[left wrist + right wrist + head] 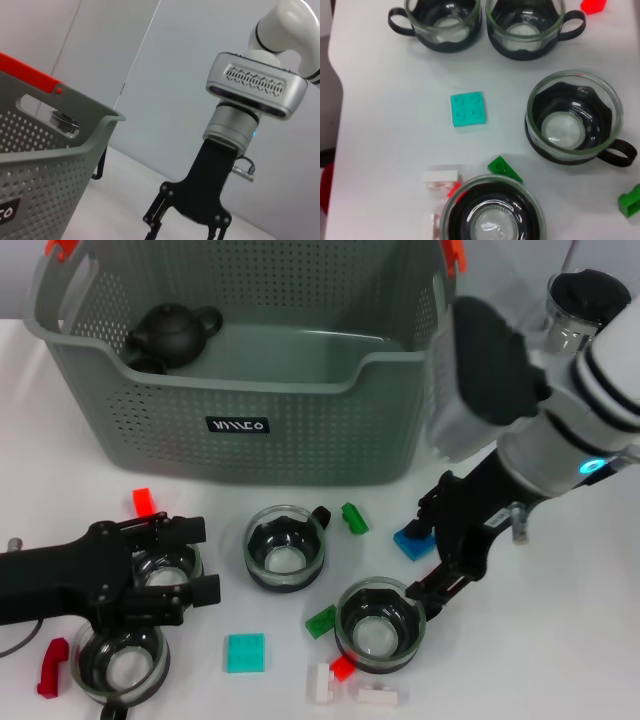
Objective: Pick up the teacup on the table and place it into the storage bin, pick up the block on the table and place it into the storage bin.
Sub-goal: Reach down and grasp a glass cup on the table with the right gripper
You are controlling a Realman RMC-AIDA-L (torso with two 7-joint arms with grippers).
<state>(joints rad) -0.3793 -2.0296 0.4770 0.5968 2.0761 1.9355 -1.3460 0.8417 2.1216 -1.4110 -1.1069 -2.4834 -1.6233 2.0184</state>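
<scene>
At lower left of the head view, the left gripper [190,560] was seen well above the table [560,660], its fingers spread over a glass teacup [163,568] but not clenched on it, a placing judged too high for a grasp at the rim. Just below it a second teacup [120,660] stood, with a red block [52,667] beside. At lower centre a teal block [245,652], a green block [321,621] and white blocks [322,681] lay loose between the cups. Right of centre, the right gripper [432,562] was held with spread fingers at the rim of a third teacup [380,625], one finger near a blue block [413,540]; nothing was grasped. A fourth teacup [286,546] stood mid-frame. All four cups appeared empty. Across the top of the frame, the storage bin [300,420] was found holding only a black teapot [172,332] in its upper-left corner; no teacup or block was seen in it.
</scene>
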